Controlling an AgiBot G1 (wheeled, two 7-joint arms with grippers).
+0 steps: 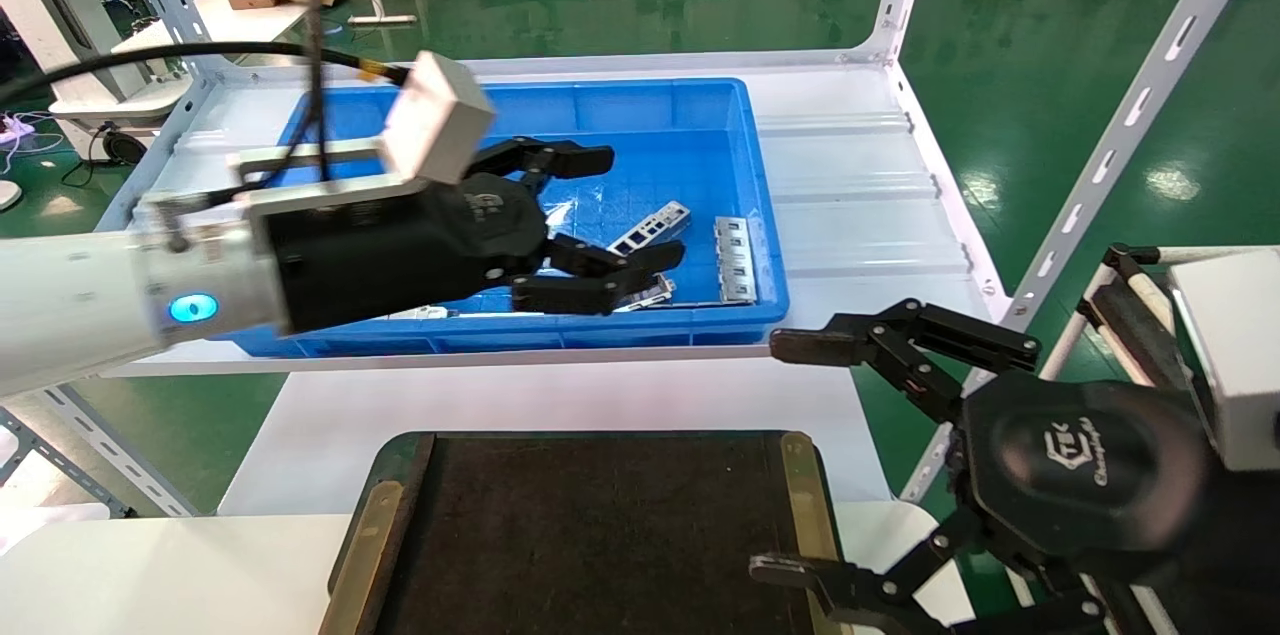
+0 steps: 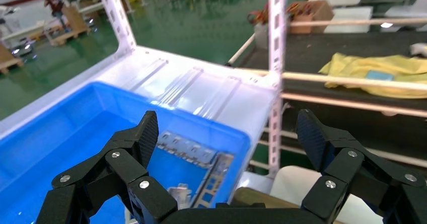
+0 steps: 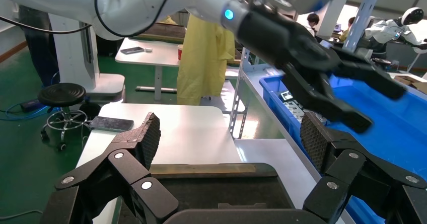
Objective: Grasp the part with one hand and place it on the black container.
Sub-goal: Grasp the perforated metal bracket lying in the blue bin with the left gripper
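Observation:
The part (image 1: 652,225), a slim silver bracket with square cutouts, lies tilted on the floor of the blue bin (image 1: 500,340). My left gripper (image 1: 620,215) is open and empty, hovering high above the bin with its fingers well above the part; it also shows in the left wrist view (image 2: 229,133) and the right wrist view (image 3: 375,105). The black container (image 1: 600,535) lies at the table's front, with nothing on the part of it that shows; it also shows in the right wrist view (image 3: 211,189). My right gripper (image 1: 790,455) is open and empty over its right edge.
A wider plate with cutouts (image 1: 735,260) lies along the bin's right wall, also seen in the left wrist view (image 2: 186,148). Another metal piece (image 1: 650,293) lies under my left gripper's near finger. White rack posts (image 1: 1100,165) stand to the right.

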